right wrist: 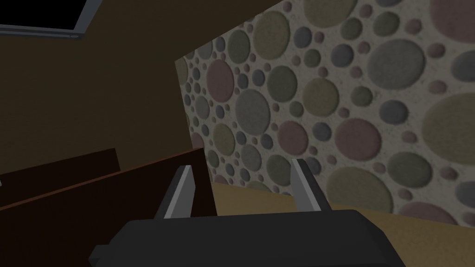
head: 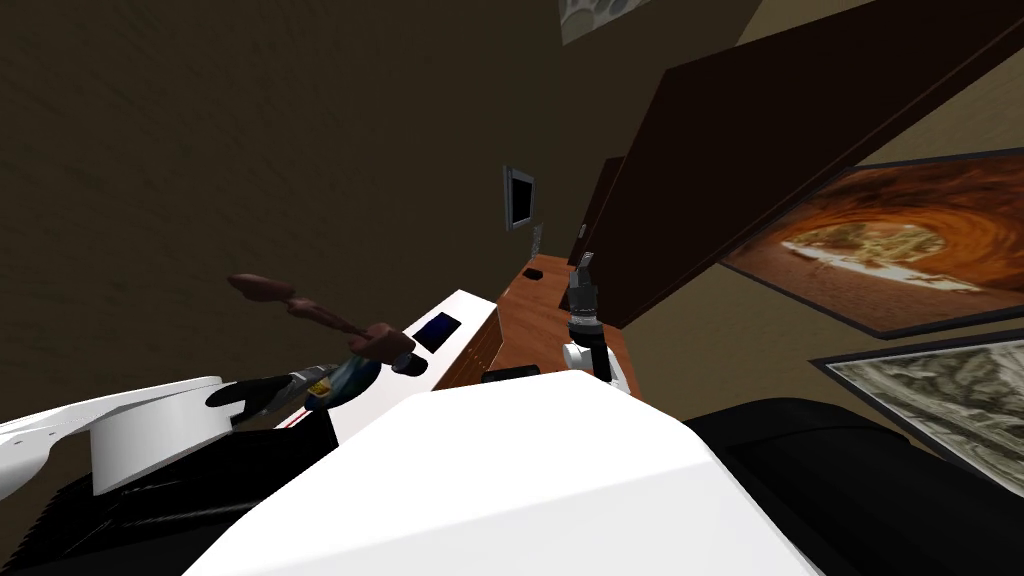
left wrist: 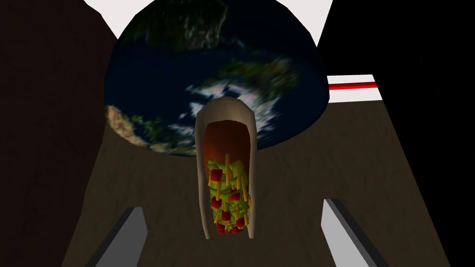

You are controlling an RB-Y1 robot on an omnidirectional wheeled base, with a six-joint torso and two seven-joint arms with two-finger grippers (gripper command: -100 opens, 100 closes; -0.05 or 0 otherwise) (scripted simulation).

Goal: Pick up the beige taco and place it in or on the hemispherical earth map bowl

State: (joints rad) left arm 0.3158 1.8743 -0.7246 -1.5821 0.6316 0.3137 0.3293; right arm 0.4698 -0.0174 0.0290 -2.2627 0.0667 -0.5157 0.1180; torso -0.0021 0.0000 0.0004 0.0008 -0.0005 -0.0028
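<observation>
- While your left claw is spread around the taco, nothing pinches it.
- Near the edge of the bowl, it could fall outside.

Left arm, white with a dark wrist: stretches in toward the dark blue hemispherical earth-map bowl. Left gripper, a dark box with two thin light grey blade fingers: aimed straight at the bowl and close to it. Fingers spread wide.

Right arm, white and grey with dark joints: well apart from the bowl, on the side opposite the left arm, forearm pointing away from it. Right gripper, same dark box with grey blades: fingers parted, tips facing away from the bowl.
</observation>
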